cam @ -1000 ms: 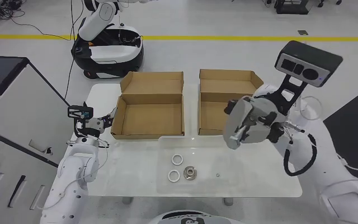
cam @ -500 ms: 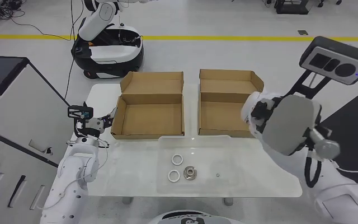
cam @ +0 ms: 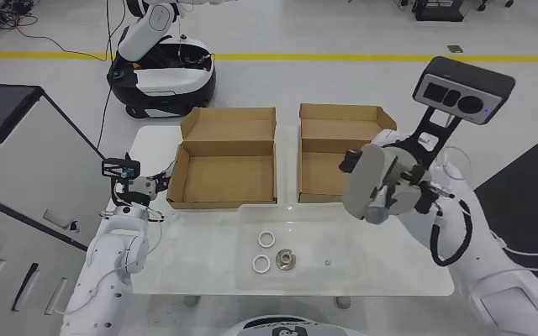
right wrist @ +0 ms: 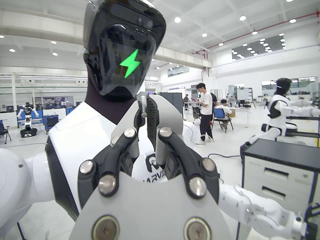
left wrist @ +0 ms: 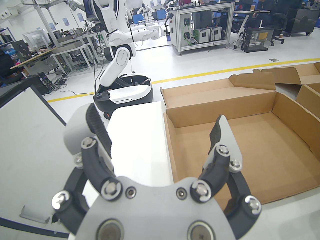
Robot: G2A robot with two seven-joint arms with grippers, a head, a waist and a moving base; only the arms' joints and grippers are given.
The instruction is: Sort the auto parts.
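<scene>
My right gripper (right wrist: 145, 108) is raised off the table, faces back at the robot's head, and is shut on a small threaded metal bolt (right wrist: 142, 101). In the top view the right arm (cam: 374, 181) hangs over the front right corner of the right cardboard box (cam: 324, 126). My left gripper (left wrist: 156, 118) stands open and holds nothing, just outside the left wall of the left cardboard box (left wrist: 250, 136); the same left gripper (cam: 164, 181) sits at the table's left edge. Two white rings (cam: 266, 238) (cam: 261, 264), a metal hub (cam: 286, 258) and a tiny part (cam: 326, 262) lie on the table near its front.
Both boxes stand open side by side at the back of the white table (cam: 378, 269), lids folded back. Another robot on a dark base (cam: 164, 80) stands behind the table. A grey cabinet (cam: 34, 160) is close to the left side.
The right arm swung out to the right and up close to the camera, then came back over the right box's front corner. The left arm and the loose parts have not moved.
</scene>
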